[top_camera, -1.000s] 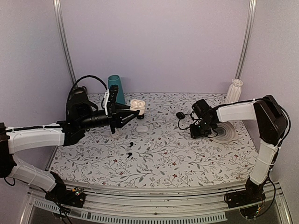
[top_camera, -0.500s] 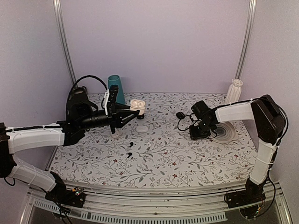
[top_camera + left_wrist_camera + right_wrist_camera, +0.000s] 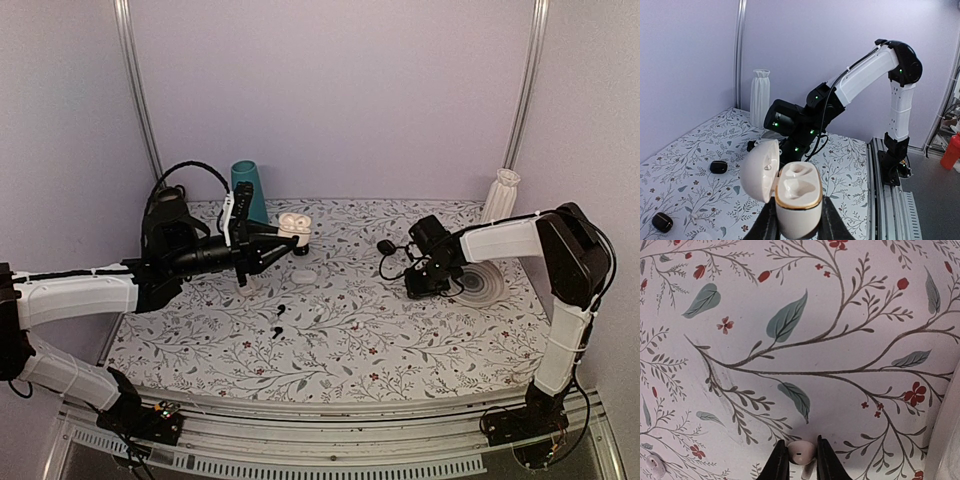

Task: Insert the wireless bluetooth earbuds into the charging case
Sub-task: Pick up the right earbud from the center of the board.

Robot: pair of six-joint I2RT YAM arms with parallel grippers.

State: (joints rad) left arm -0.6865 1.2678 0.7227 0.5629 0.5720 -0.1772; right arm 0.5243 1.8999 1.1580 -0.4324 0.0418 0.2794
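The left gripper (image 3: 800,226) is closed firmly on the small glossy white rounded plastic charging case (image 3: 799,200). It pinches the lower body from both sides and holds the case in the air over the far-left part of the flower-printed tablecloth (image 3: 350,345), near the teal plastic cup (image 3: 247,188). The hinged lid (image 3: 760,170) stands open to one side. The 2 round hollows face up, both empty.

Across the table, the right gripper (image 3: 800,460) points down at the cloth just beside the grey ribbed disc (image 3: 485,285). Its 2 fingertips stand almost together with a small white plastic earbud (image 3: 801,451) between them, each touching a side. Whether the bud is off the cloth or resting on it I cannot tell from this close view.

The bud is probably very light, hard and slick, so it could twist or squirt out of a pinch. Gripping across its round head, stem free, seems soundest. The case looks rigid but glossy, with a loose lid, so it is best held low on the body, clear of hinge and hollows.
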